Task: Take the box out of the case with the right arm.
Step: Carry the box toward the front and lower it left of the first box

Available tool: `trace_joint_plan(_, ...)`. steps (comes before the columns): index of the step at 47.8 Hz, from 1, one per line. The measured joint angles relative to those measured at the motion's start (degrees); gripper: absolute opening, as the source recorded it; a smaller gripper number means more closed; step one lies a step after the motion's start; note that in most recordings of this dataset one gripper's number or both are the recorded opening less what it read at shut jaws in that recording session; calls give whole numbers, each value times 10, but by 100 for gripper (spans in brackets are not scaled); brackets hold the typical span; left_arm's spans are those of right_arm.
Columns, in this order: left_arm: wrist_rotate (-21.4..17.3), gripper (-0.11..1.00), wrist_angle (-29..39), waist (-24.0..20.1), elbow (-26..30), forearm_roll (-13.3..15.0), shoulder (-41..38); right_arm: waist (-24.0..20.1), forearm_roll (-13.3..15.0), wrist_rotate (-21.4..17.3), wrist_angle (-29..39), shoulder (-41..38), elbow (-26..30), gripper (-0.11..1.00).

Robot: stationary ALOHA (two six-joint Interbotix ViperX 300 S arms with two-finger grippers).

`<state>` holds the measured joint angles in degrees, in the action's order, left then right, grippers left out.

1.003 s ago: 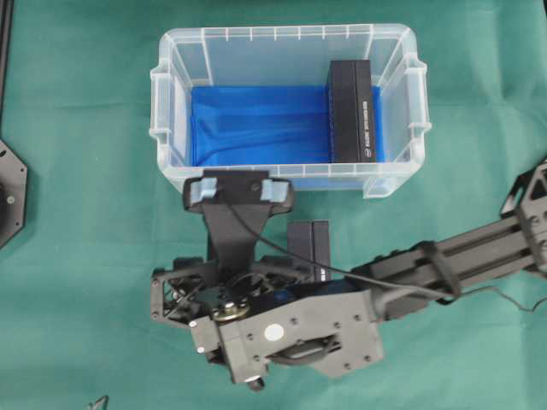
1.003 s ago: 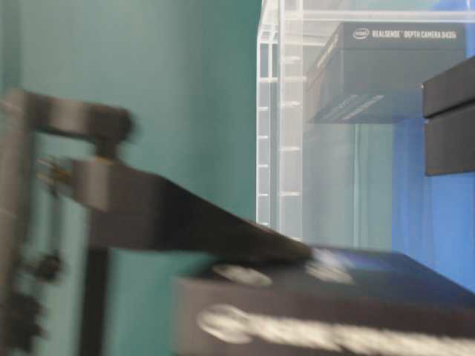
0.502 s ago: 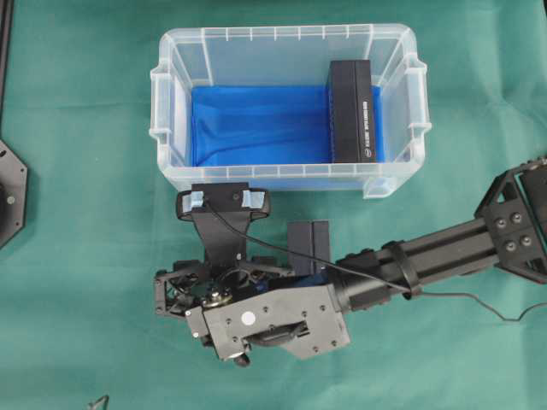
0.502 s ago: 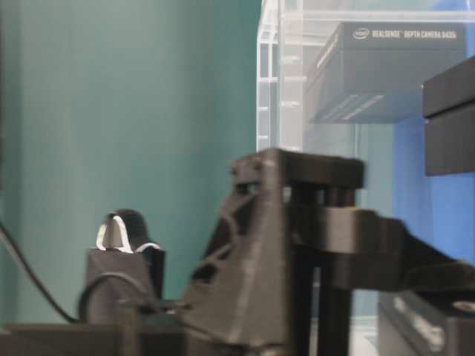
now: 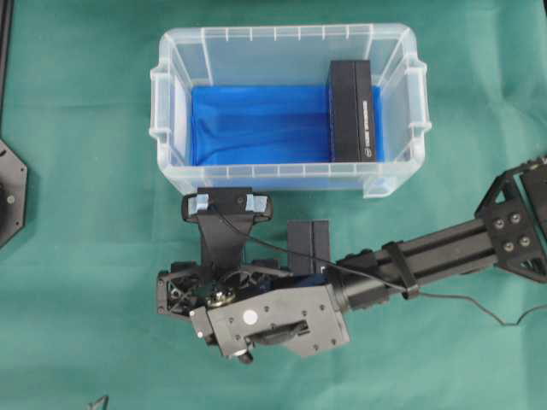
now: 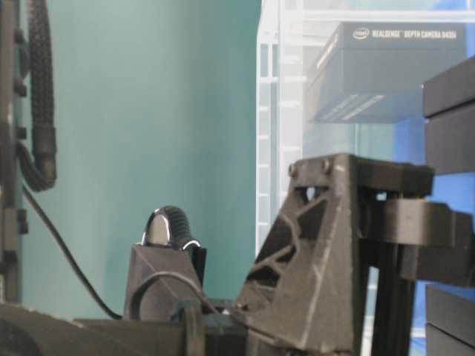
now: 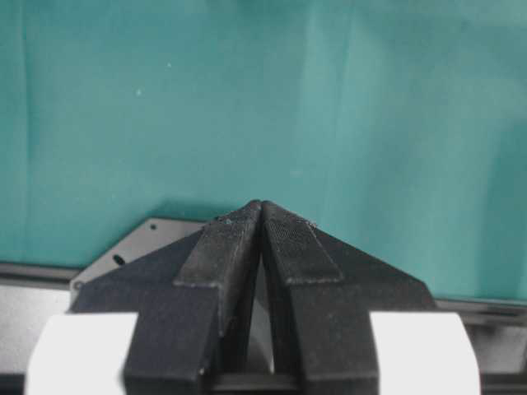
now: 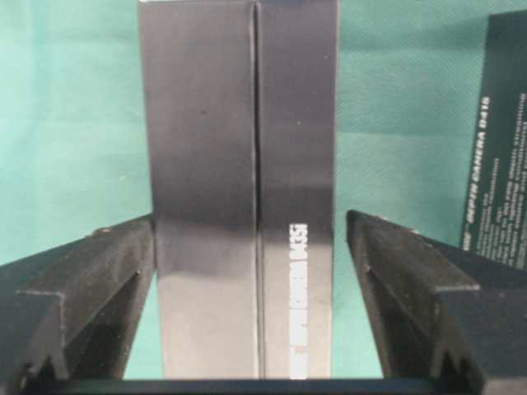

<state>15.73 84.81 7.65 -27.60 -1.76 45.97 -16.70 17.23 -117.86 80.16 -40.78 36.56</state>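
The right arm point(image 5: 427, 256) is mostly black, its long boxy link ribbed and ringed by a band, with a thin black cable trailing beside it. Small screws dot its flat wrist plate point(image 5: 282, 318). The camera mount point(image 5: 226, 205) carries pale blue tape.

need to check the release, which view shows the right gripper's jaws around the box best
The right wrist view: the right gripper stands open, a gap showing between each finger and the box. Overhead, the wrist hides the jaws and the box between them. Table-level shows only the gripper frame. The left wrist view misses it.
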Motion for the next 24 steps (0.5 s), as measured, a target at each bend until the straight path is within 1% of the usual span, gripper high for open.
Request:
trace_joint_plan(18,1,0,1,0,-4,0,9,0,1,1,11,2,0,89)
trace_joint_plan(24,2,0,0,0,-4,0,17,0,4,1,29,23,0,88)
